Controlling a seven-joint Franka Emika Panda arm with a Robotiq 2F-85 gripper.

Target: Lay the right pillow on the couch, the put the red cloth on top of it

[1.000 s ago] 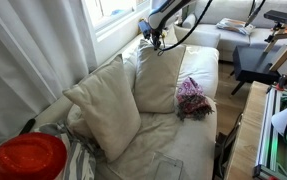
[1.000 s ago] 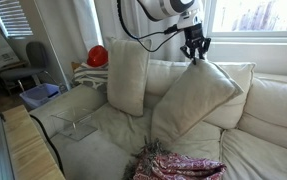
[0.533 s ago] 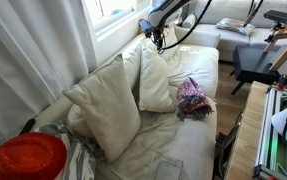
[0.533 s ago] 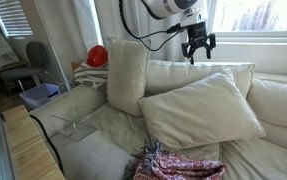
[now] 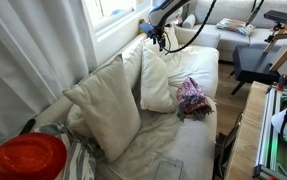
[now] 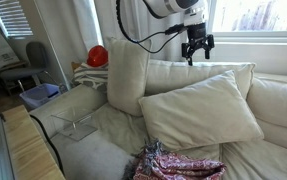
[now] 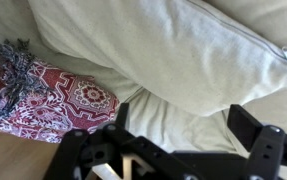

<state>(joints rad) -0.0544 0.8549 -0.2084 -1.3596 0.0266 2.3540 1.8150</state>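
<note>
The right pillow (image 6: pixel 203 108), cream with a piped seam, lies tilted on the couch (image 6: pixel 273 100) seat, leaning on the backrest; it also shows as the pillow (image 5: pixel 158 80) and fills the top of the wrist view as the pillow (image 7: pixel 173 45). The red patterned cloth (image 6: pixel 178 165) lies crumpled on the seat's front edge, apart from the pillow, also seen as the cloth (image 5: pixel 193 97) and the cloth (image 7: pixel 43 95). My gripper (image 6: pixel 196 50) hangs open above the pillow's top edge, holding nothing; gripper (image 5: pixel 158 38), gripper (image 7: pixel 183 125).
A second cream pillow (image 6: pixel 128 75) stands upright at the couch's other end, pillow (image 5: pixel 103 105). A red round object (image 5: pixel 25 158) sits beyond that end. A clear stand (image 6: pixel 73 125) rests on the seat. The window sill runs behind the backrest.
The jaws opened and let go of the right pillow. It fell from standing under the gripper to lying on the seat. The gripper rose slightly.
</note>
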